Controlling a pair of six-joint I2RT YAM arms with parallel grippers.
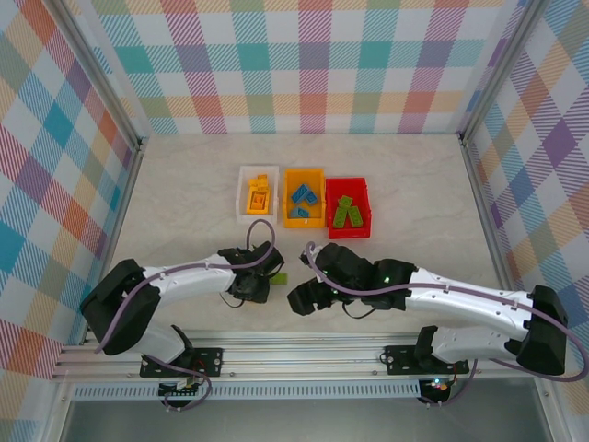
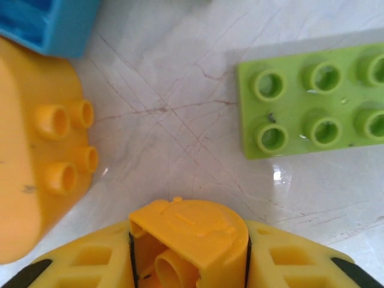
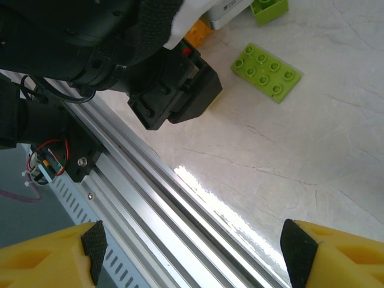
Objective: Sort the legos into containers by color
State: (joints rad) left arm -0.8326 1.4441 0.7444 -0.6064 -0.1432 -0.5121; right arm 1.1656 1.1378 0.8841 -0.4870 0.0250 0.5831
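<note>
My left gripper [image 2: 189, 243] is shut on a yellow lego [image 2: 192, 225], held just above the table. Beside it lie a flat green lego [image 2: 318, 108], a bigger yellow lego [image 2: 42, 162] and a blue lego [image 2: 45, 24]. From above, the left gripper [image 1: 254, 284] sits near the front edge with the green lego [image 1: 278, 277] to its right. My right gripper [image 3: 195, 252] is open and holds nothing, over the table; from above the right gripper [image 1: 304, 299] is near the left one. The white bin [image 1: 243, 195] holds yellow legos, the orange-yellow bin [image 1: 288, 197] blue ones, the red bin [image 1: 367, 212] green ones.
An aluminium rail [image 3: 150, 198] runs along the table's near edge. The left arm's black wrist [image 3: 174, 90] is close to the flat green lego [image 3: 267, 71]. Checked walls [image 1: 304, 64] close in the table at the back and sides.
</note>
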